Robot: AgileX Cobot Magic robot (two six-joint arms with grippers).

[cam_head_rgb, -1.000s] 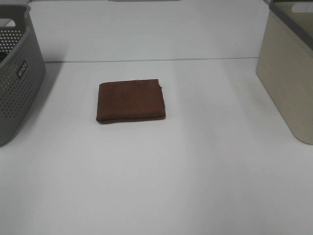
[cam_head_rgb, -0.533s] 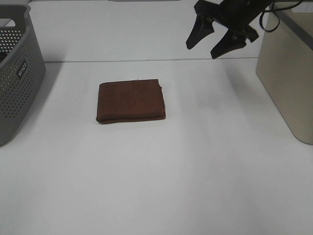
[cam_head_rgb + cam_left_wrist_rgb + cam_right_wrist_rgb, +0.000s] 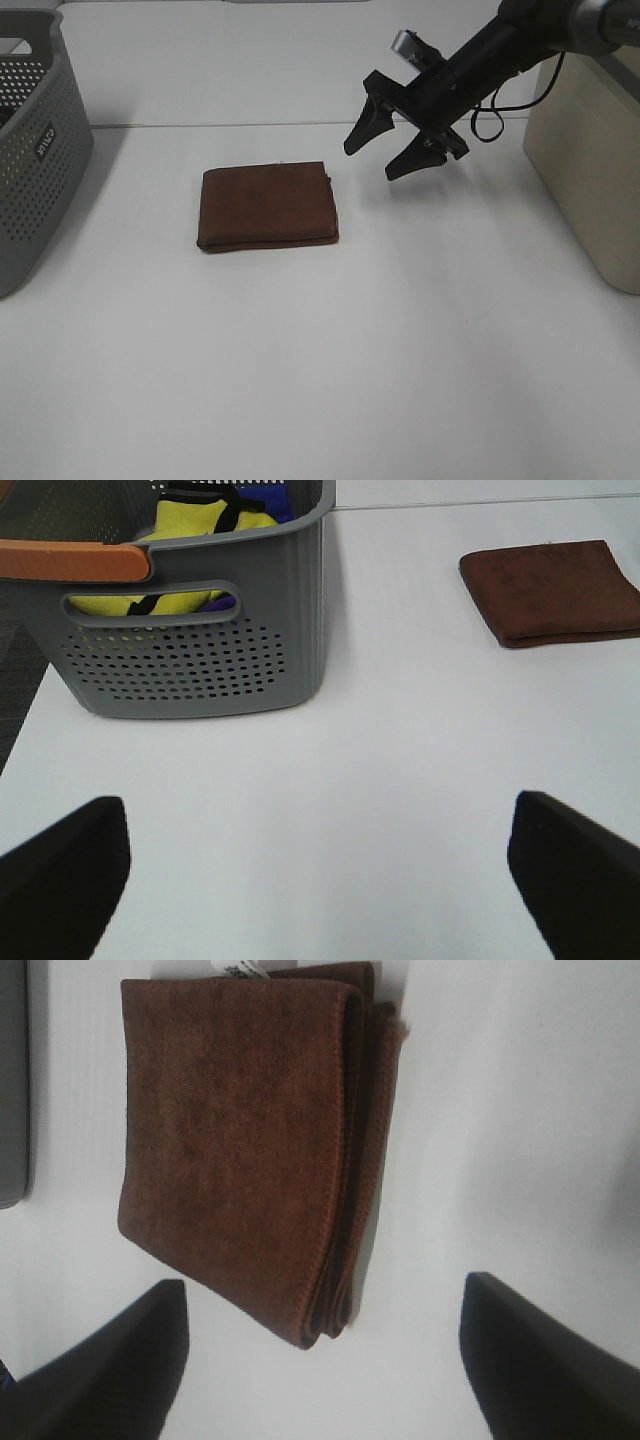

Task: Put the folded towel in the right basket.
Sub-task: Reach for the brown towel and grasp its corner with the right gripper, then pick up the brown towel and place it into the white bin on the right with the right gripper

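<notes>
The right gripper (image 3: 372, 161) hangs just beside the folded towel (image 3: 267, 205), off its far right corner. Its two black fingers are spread wide with nothing between them. It seems to be clear of the table (image 3: 350, 360), though its height is hard to judge from above. The towel lies flat on the table, dark brown. Its layered edges show along one side, and a small white tag (image 3: 245, 968) sits about midway along one edge.

Well apart from the towel on its right stands the beige right basket (image 3: 590, 170); the towel is not in it. Well apart on the towel's left stands a grey basket (image 3: 35, 170) with perforated walls, holding yellow and blue cloth (image 3: 205, 520). The left gripper (image 3: 320, 880) is farthest from the towel, nearer the grey basket. Its fingers are also parted wide over bare table, gripping nothing.
</notes>
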